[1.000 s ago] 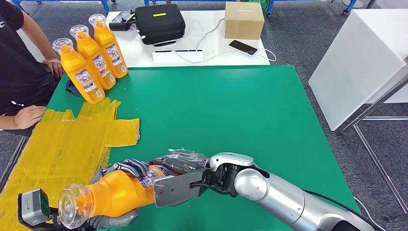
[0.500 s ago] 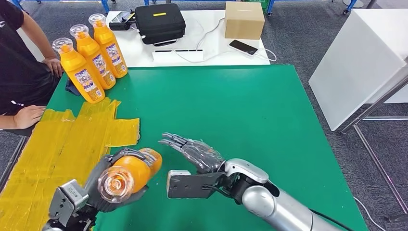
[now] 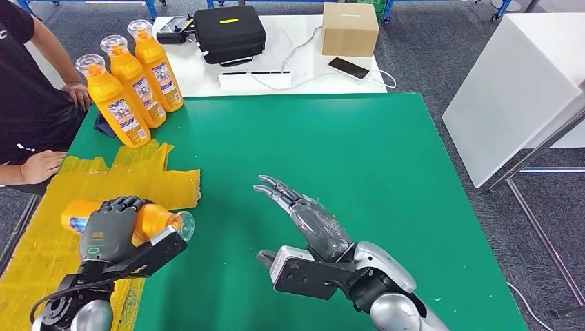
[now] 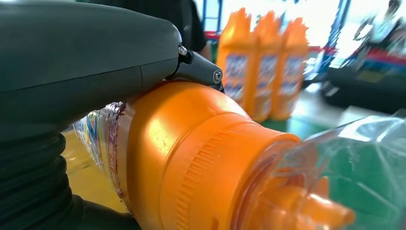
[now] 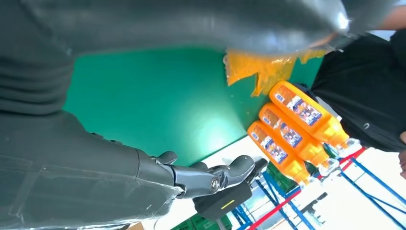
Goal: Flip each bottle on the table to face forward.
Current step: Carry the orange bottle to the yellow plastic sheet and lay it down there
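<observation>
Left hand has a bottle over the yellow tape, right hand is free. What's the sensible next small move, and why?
Probably lower the bottle on its side onto the yellow tape and let go. The left hand grips it lying sideways over the yellow tape, cap toward the right hand, which is open and apart from it. The yellow tape under it suggests where it belongs; its label side is unclear.

Orange bottle (image 3: pixel 148 219) with clear cap, three orange bottles (image 3: pixel 131 86) with blue-white labels, green table (image 3: pixel 359 158), yellow tape patch (image 3: pixel 103 193)

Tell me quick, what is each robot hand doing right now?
Left hand: holding an orange bottle on its side over the yellow tape.
Right hand: open, fingers spread, holding nothing above the green table.
</observation>
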